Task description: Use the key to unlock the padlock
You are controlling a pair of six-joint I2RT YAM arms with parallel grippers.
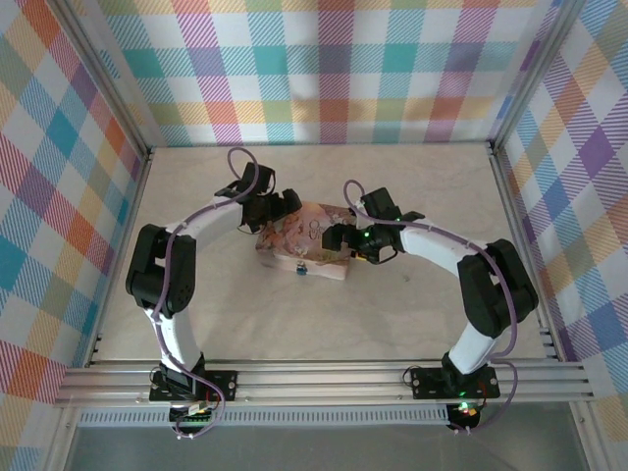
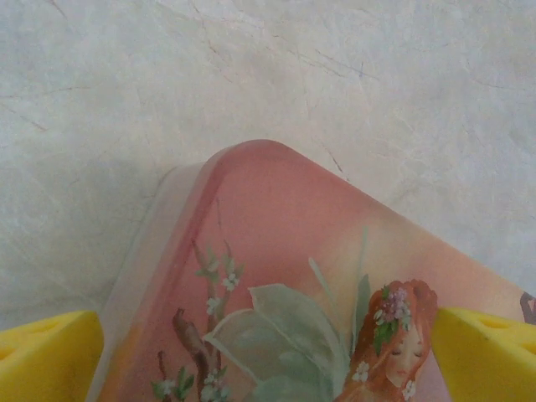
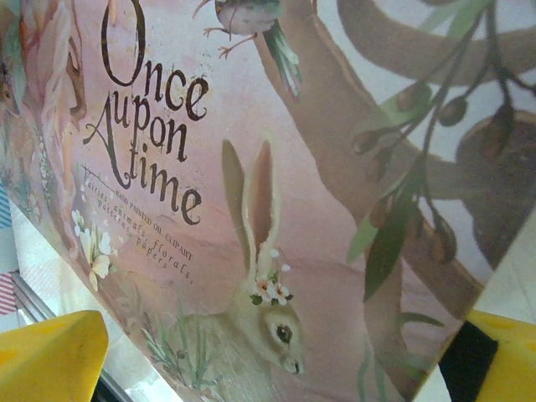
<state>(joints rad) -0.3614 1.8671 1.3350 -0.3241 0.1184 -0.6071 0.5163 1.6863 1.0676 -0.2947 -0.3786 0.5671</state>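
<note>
A pink illustrated tin box [image 1: 306,247] lies in the middle of the table. The tiny blue padlock [image 1: 301,268] hangs at its near side. The key is hidden from me. My left gripper [image 1: 273,218] hovers over the box's far left corner; in the left wrist view its yellow fingertips [image 2: 46,356] stand wide apart, open, with the rounded lid corner [image 2: 251,218] between them. My right gripper [image 1: 337,238] is over the box's right part, open too, its yellow fingertips [image 3: 50,356] spread above the lid's rabbit picture [image 3: 268,327]. Neither holds anything.
The pale marbled tabletop [image 1: 294,314] surrounds the box. Checked cloth walls [image 1: 324,69] on aluminium frames close in the back and both sides. A rail with the arm bases [image 1: 324,378] runs along the near edge.
</note>
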